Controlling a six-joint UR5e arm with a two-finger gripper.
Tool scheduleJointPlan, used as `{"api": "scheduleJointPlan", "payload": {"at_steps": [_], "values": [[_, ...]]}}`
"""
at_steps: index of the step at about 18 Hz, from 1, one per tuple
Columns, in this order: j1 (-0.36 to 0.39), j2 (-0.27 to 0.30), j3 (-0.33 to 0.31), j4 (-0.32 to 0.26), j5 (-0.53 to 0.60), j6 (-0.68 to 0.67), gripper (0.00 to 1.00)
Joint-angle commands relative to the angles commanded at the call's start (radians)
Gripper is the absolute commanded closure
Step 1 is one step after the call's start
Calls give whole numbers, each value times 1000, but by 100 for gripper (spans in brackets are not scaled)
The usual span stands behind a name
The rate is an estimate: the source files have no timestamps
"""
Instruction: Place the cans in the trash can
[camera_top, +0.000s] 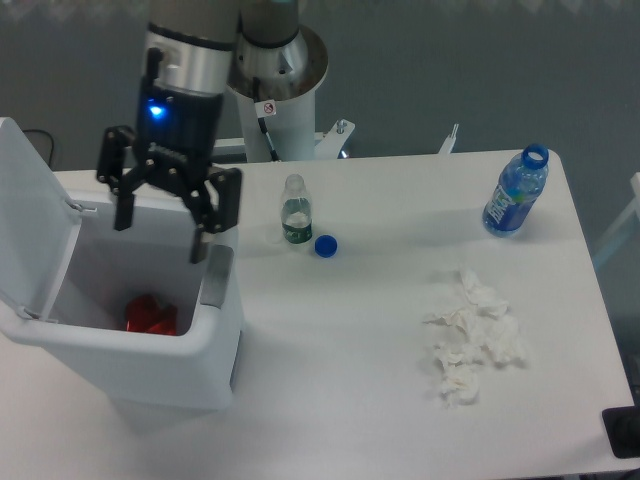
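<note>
Gripper (160, 232) hung with jaws spread and nothing between them, above the trash can (150, 362). Cans (150, 314) lay red inside the bin, below the jaws. To the jaws' right stood 1 clear bottle (295, 211) beside a blue cap (325, 245).

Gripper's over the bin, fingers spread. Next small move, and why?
Probably lift the gripper clear of the trash can and stop. Its fingers are open and hold nothing, red cans lie inside the bin, and no other red can shows on the table.
</note>
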Motion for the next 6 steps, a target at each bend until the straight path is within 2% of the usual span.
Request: {"api": "scheduleJointPlan", "payload": {"at_steps": [6], "values": [[35,-14,15,2,15,37,0]]}}
